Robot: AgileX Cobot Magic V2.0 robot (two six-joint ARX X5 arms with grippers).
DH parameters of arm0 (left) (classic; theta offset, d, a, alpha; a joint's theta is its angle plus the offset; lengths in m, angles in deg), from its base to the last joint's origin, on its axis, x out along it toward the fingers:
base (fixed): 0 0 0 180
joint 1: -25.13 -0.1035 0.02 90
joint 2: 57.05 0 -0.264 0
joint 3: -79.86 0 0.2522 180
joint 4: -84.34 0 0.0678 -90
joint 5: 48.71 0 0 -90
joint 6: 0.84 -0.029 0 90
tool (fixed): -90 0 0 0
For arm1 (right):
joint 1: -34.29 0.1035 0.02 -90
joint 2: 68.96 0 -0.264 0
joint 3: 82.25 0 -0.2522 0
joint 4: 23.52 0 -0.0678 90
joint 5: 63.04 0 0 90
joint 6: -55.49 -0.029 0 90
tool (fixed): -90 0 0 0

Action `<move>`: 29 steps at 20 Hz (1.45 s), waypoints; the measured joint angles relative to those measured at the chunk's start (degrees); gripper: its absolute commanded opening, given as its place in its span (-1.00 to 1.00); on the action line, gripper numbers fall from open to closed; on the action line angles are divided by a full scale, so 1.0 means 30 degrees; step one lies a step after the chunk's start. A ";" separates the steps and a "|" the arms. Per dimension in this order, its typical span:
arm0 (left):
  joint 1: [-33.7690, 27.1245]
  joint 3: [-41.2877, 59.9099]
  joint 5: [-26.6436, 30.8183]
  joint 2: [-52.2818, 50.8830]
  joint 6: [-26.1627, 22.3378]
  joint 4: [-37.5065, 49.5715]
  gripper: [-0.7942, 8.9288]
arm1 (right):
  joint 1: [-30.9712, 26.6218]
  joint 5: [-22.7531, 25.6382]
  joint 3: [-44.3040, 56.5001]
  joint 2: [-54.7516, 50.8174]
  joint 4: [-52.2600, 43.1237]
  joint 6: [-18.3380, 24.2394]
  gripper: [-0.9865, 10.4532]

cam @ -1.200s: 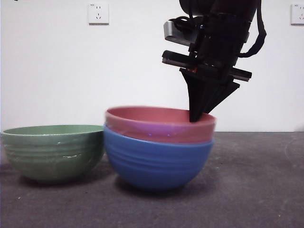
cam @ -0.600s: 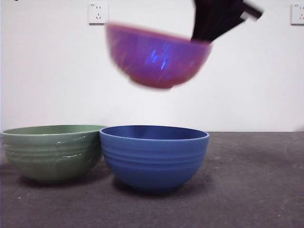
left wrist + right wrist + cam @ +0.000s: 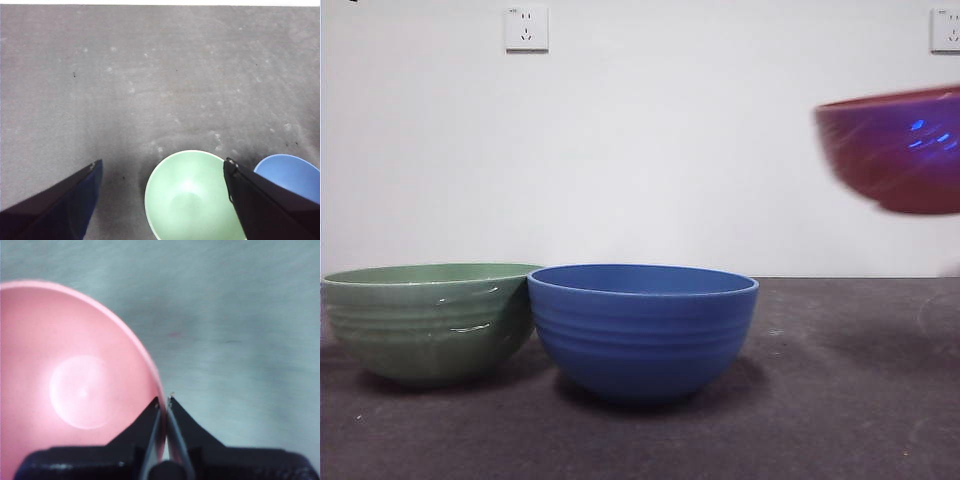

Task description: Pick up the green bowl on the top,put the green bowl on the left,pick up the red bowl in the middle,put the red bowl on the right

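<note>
Right pincer (image 3: 164, 402) pinches the glossy pinkish-red bowl (image 3: 75, 385) by its rim.

A: How many bowls were there?
B: Three: one green bowl (image 3: 430, 320), one blue bowl (image 3: 642, 330) and one red bowl (image 3: 895, 150).
A: Anything else to count?
B: Two wall sockets (image 3: 527, 28) and two grippers.
</note>
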State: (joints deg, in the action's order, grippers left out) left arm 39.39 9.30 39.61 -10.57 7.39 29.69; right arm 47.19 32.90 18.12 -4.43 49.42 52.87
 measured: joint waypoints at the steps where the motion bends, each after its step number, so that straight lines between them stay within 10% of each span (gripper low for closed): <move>1: 0.0000 0.0000 0.0000 0.0007 0.0007 -0.0007 0.00 | -0.0044 -0.1144 0.0831 0.0175 -0.1093 0.0000 -0.85; 14: 0.0000 0.0000 0.0000 0.0000 0.0124 -0.0007 0.00 | -0.0058 -0.3424 0.2601 0.7810 -0.7949 -0.0262 -0.67; 16: 0.0000 0.0000 0.0000 0.0007 0.0131 -0.0007 0.00 | -0.0058 -0.3468 0.2601 0.7992 -0.8058 -0.0277 -0.38; 23: 0.0000 0.0000 0.0000 0.0007 0.0124 0.0393 -0.01 | 0.0146 -0.5748 0.2608 0.4772 -1.0659 -0.0372 -0.39; 27: 0.0000 0.0000 -0.0007 0.0000 -0.0262 0.1814 -0.89 | 0.0867 -0.6411 0.2601 0.0780 -1.1701 -0.0423 -0.86; 29: 0.0000 0.0000 0.0000 0.0000 -0.0714 0.1800 -0.85 | 0.0918 -0.5880 0.2608 -0.0787 -1.1468 -0.0321 -0.85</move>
State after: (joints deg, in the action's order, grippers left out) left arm 39.39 9.30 39.61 -10.57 5.25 35.09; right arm 49.95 15.26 25.95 -6.79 15.02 51.91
